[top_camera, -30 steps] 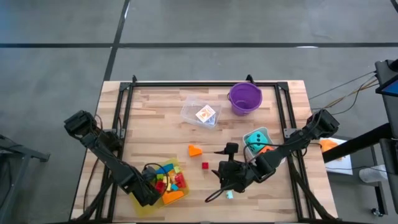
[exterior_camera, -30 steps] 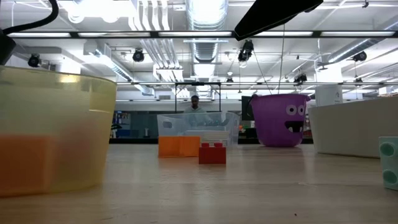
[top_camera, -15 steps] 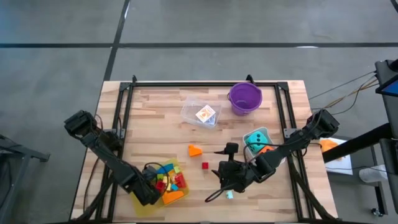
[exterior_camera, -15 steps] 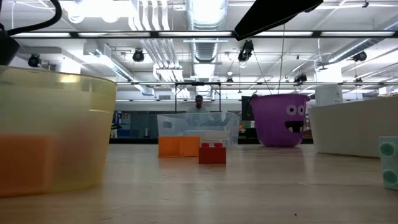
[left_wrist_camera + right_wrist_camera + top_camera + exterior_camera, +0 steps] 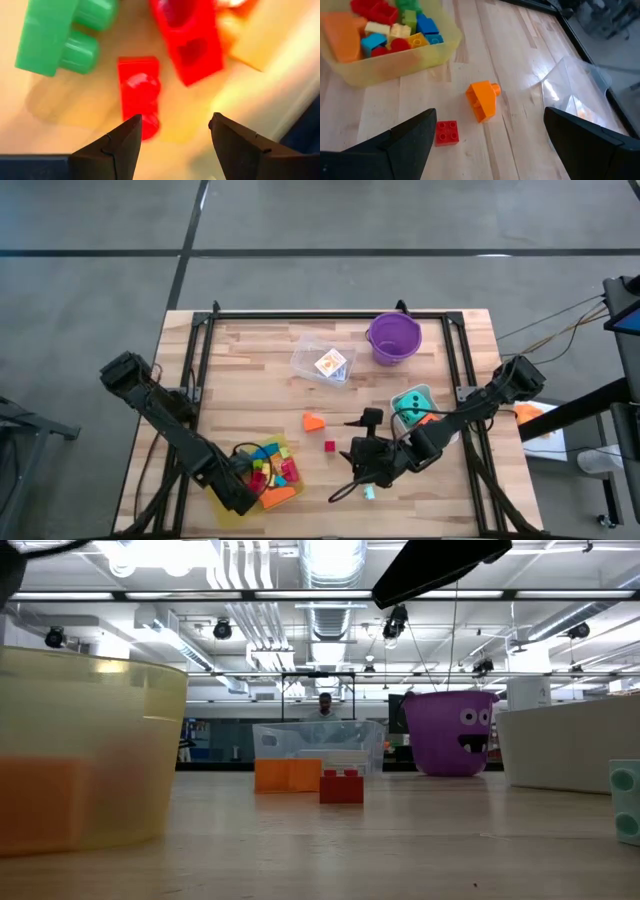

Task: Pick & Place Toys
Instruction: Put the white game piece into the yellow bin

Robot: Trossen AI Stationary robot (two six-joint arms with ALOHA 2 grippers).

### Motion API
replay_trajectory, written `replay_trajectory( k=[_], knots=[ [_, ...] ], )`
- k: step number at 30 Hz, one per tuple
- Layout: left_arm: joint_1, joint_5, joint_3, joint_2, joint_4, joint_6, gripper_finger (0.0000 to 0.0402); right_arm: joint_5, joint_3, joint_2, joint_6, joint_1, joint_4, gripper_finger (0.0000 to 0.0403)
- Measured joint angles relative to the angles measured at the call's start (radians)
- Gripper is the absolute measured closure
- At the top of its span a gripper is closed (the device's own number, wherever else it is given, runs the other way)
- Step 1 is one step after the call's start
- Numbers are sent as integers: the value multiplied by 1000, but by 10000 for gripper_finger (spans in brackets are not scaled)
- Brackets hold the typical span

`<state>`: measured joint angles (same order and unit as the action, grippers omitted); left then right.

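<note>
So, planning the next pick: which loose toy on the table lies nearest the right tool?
The red brick; the orange wedge lies farther from the right tool.

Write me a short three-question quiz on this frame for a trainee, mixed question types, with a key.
1. True or false: the loose red brick lies inside the yellow tray.
2. Which container holds a card pack? A) purple bucket B) clear tub C) yellow tray
3. Fill in: over the bricks in the tray, the left gripper has its fingers ____.

Key
1. False: it sits on the bare table, near the orange wedge and ahead of the open right gripper.
2. B
3. open
</note>
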<state>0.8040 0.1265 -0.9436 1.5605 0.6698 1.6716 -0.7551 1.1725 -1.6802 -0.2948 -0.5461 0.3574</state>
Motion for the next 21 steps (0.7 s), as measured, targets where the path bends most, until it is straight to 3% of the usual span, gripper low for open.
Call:
replay_trajectory(
  k=[4, 8, 11, 16, 21],
  knots=[
    [0, -69, -12, -71, 6, -40, 171, 18, 0, 0, -116, 29, 1, 40],
    [0, -228, -14, -148, 29, -112, 172, 147, 0, 0, -465, 73, 11, 40],
    [-2, -352, -14, -191, 65, -196, 172, 196, 0, -5, -596, 85, 45, 40],
    [-3, -561, -13, -223, 79, -397, 172, 335, 7, -10, -748, 81, 194, 40],
    [-8, -669, -12, -224, 77, -564, 172, 495, 100, -39, -934, 60, 443, 40]
  ],
)
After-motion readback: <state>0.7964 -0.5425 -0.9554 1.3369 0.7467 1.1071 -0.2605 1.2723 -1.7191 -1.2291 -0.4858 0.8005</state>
